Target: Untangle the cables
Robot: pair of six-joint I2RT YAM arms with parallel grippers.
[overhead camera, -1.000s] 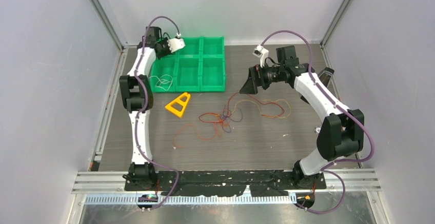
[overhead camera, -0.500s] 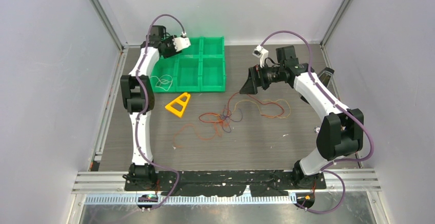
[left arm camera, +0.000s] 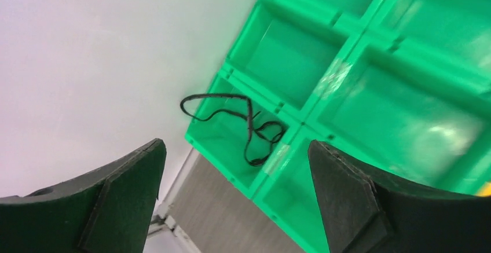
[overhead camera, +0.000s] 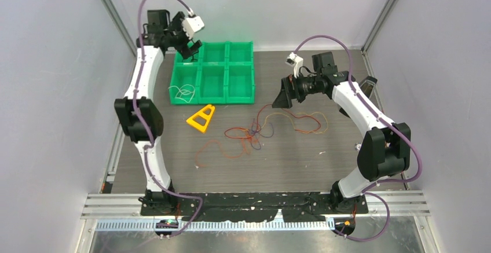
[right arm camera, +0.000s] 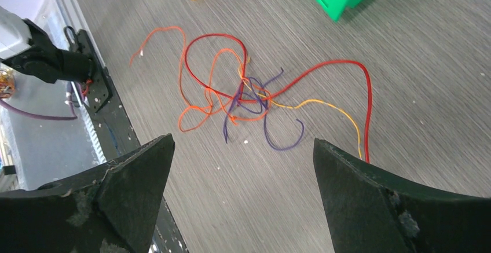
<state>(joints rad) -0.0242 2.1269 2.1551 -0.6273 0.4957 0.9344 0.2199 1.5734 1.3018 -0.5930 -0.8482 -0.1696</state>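
The left fingers (left arm camera: 121, 195) are up high over the back left corner of the green bin (overhead camera: 239, 99). They are spread wide apart and nothing is between them. Right below them, a black cable (left arm camera: 249, 128) lies in the bin's back left corner box, and one loop of it sticks out past the rim. A white cable (overhead camera: 184, 92) lies curled up in the front left box. The other cables (right arm camera: 243, 96) are in a messy bunch on the tabletop (overhead camera: 289, 166), in front of the bin and near the middle. They are orange, red, purple and yellow, and they cross over each other in a knot, with long loops going out to the sides. The right fingers (right arm camera: 127, 189) hang over this bunch without touching it. They are spread wide too, and hold nothing. A yellow triangle (overhead camera: 201, 118) sits on the tabletop just in front of the bin, to the left of the bunch.
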